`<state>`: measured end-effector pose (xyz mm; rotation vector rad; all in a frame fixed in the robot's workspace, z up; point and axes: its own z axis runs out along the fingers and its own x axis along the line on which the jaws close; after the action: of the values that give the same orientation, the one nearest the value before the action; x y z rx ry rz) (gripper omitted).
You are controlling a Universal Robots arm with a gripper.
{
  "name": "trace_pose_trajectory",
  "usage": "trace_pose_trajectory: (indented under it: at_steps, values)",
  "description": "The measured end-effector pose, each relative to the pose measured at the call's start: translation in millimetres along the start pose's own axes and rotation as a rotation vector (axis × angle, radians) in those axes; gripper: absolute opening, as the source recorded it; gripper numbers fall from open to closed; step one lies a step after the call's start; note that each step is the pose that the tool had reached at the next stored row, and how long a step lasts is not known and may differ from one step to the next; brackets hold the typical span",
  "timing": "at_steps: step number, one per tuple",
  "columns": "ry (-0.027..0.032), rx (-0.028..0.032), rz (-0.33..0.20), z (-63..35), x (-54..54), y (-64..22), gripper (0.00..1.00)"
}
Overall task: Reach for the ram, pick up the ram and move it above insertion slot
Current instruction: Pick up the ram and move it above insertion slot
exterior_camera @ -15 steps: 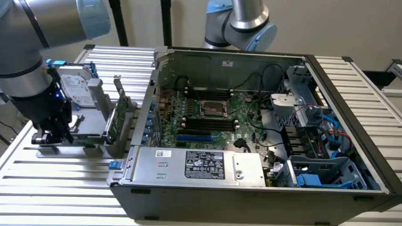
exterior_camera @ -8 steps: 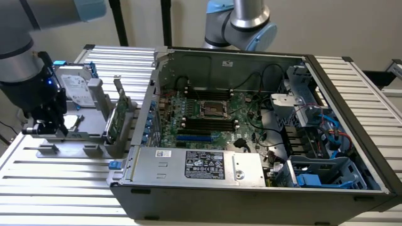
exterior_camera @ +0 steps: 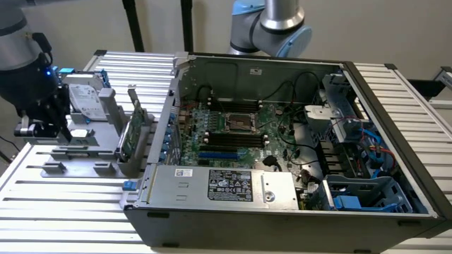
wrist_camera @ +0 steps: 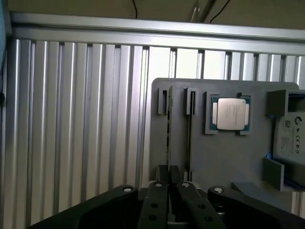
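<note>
The ram (wrist_camera: 168, 136) is held on edge in my gripper above the grey holder block (wrist_camera: 224, 157), so I see it as a thin green strip with dark chips. My gripper (wrist_camera: 169, 168) sits at its near end with the two black fingers (wrist_camera: 157, 195) drawn close together around the strip. In the exterior view my gripper (exterior_camera: 50, 138) is low over the same holder (exterior_camera: 78, 156), at that view's left, outside the open computer case (exterior_camera: 282, 159). The motherboard's dark memory slots (exterior_camera: 233, 138) lie inside the case.
A processor chip (wrist_camera: 230, 113) and a silver hard drive (wrist_camera: 291, 136) sit in the holder. An upright green expansion card (exterior_camera: 130, 132) and the hard drive (exterior_camera: 84, 100) stand between my gripper and the case wall. A second arm (exterior_camera: 272, 24) hangs behind the case.
</note>
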<state>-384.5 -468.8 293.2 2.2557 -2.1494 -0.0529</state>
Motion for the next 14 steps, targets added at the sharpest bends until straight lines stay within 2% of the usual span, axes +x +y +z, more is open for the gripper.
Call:
trace_pose_trajectory:
  at_steps: [14]
  values:
    - [0.0, 0.0, 0.0, -65.3, -6.1, -35.3, 0.14]
